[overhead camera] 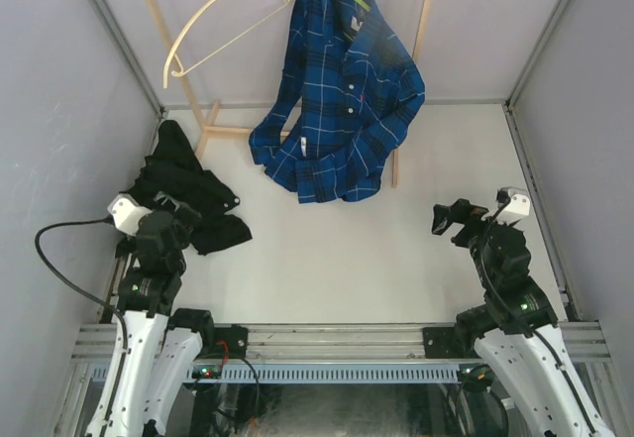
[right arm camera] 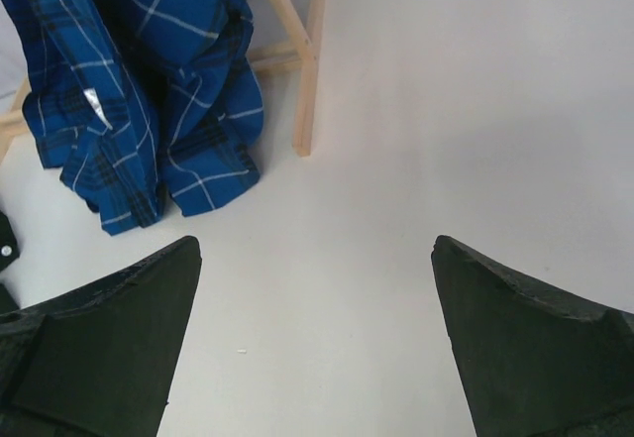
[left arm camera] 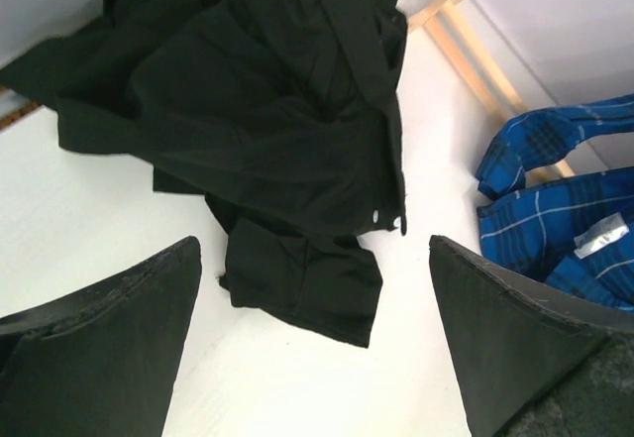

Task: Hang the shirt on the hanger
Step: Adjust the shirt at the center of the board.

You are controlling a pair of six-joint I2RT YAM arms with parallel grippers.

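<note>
The shirt [overhead camera: 188, 194], crumpled at middle left under the wide-open, empty left gripper [left arm camera: 313, 240], looks soft, light and limp, probably best pinched near its buttoned edge; the right gripper [right arm camera: 315, 241] gapes empty too.

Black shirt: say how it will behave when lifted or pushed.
The shirt lies crumpled in soft folds, so it will probably hang limp and unfold when lifted. Thin-looking cloth suggests it is light. Pushed, it would likely bunch rather than slide whole.
</note>
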